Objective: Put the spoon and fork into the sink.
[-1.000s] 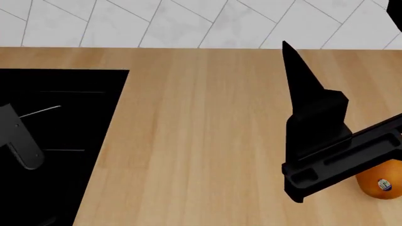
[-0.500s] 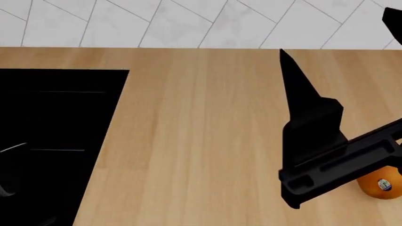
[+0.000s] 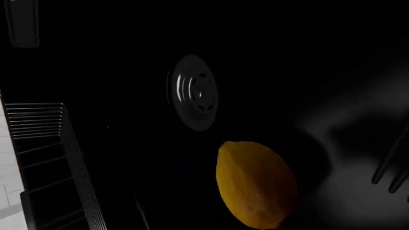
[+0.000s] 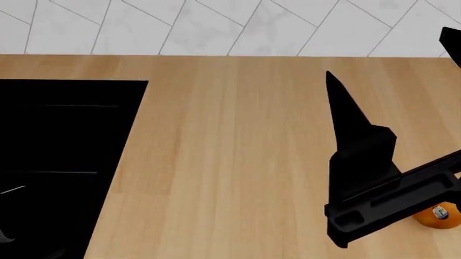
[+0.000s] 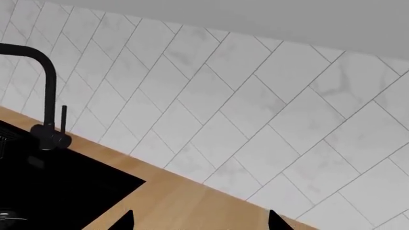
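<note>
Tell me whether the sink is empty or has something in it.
Not empty. In the left wrist view a yellow lemon lies on the sink floor beside the round drain, with fork tines at the edge.

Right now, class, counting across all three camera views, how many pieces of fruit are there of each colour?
Yellow fruit, lying in the sink: 1
Orange fruit, on the countertop: 1
Total: 2

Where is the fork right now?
In the left wrist view, the fork lies on the sink floor, only its tines showing at the frame edge beside a yellow lemon.
</note>
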